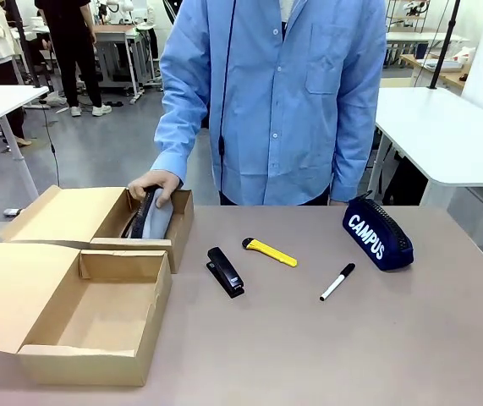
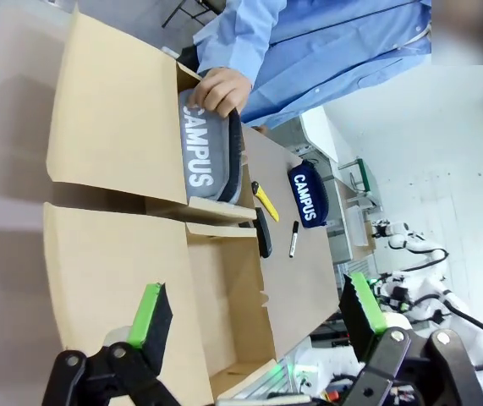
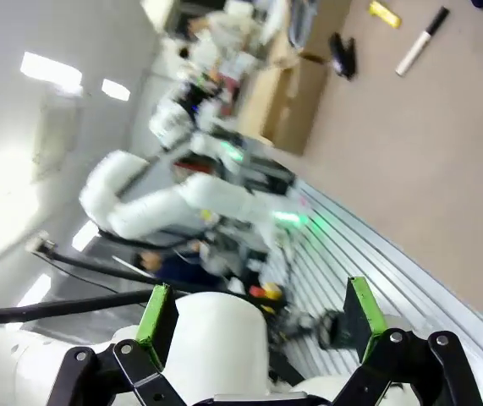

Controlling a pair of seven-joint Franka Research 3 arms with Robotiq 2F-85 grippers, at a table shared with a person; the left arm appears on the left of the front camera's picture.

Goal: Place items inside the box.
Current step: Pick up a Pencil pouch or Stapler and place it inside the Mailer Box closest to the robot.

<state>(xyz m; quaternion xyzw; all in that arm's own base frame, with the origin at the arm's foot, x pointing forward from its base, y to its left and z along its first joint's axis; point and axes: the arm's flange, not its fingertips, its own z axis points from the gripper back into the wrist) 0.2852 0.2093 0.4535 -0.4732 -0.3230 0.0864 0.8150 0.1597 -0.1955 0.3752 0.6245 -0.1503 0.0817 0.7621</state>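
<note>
Cardboard box [image 1: 183, 224] at the far left of the bench [image 1: 351, 355] holds a grey "CAMPUS" pouch [image 1: 153, 220] standing on edge, the person's hand [image 1: 152, 183] on top of it. A second open box [image 1: 80, 365] sits nearer. To the right lie a black stapler [image 1: 225, 271], a yellow utility knife [image 1: 270, 252], a marker pen [image 1: 337, 282] and, farthest right, a navy pouch [image 1: 378, 233]. The left pincer [image 2: 256, 309] and the right pincer [image 3: 260, 309] both have jaws spread wide.
</note>
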